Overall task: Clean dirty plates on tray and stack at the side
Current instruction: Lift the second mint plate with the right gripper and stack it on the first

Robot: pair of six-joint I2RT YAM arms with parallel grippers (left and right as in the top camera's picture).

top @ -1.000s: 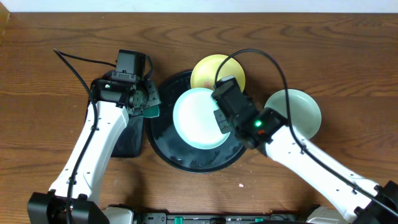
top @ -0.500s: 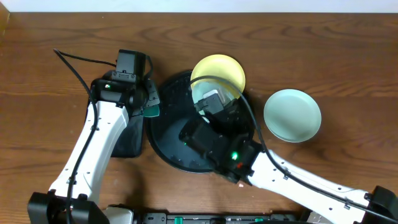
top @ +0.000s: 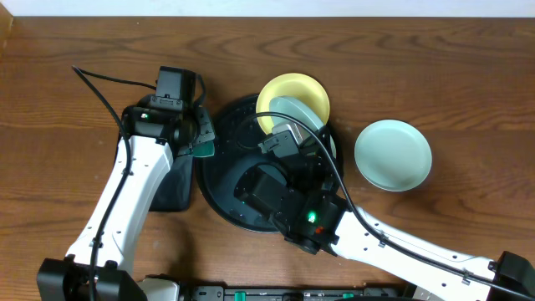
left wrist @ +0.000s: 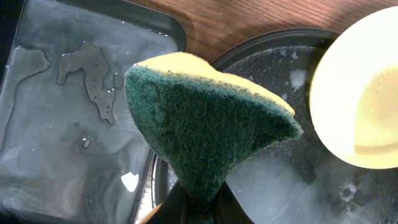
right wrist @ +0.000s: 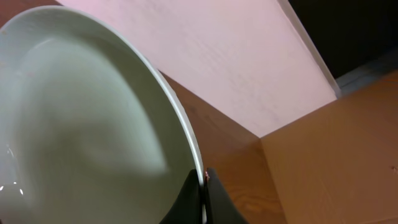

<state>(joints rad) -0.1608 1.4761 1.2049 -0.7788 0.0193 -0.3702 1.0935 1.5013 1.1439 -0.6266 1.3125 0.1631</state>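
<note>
Now, glossy round mint plate point(right wrist: 81, 124), coarse green sponge point(left wrist: 205, 130)

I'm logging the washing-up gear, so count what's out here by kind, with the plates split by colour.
mint-green plates: 2, one lying flat, one tilted in the right gripper
yellow plate: 1
black trays: 2, the round tray and the rectangular tray
sponge: 1
Total: 6

Overhead faces down; close left wrist shares the tray point(top: 219, 180).
</note>
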